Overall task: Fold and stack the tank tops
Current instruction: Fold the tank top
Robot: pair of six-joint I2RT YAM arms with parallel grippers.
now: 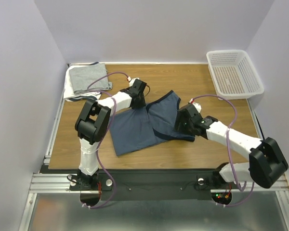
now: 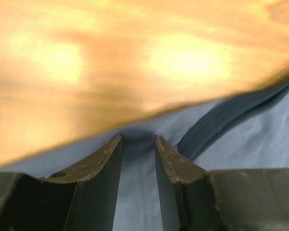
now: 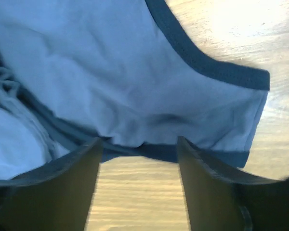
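Top view: blue top (image 1: 144, 127) lies rumpled mid-table (image 1: 207, 144), one part lapped over another. Left gripper (image 1: 138, 98) is at its far-left edge and right gripper (image 1: 183, 122) at its right edge. A pile (image 1: 89, 77) of folded tops (grey over white) is in the far-left corner, well apart. Basket (image 1: 233, 72) is far right.

Left wrist: left gripper (image 2: 137, 144) is down on the blue top (image 2: 250, 139), just inside its edge, w/ blurred table (image 2: 111, 62) beyond. Jaws are abt halfway apart. Cloth between the tips looks darker and humped; can't tell if it's pinched or only straddled.

Right wrist: right gripper (image 3: 139, 144) has its jaws wide apart, straddling the navy-trimmed hem of the blue top (image 3: 111, 72). Cloth lies on the table (image 3: 135, 192) btw the tips, nothing gripped.
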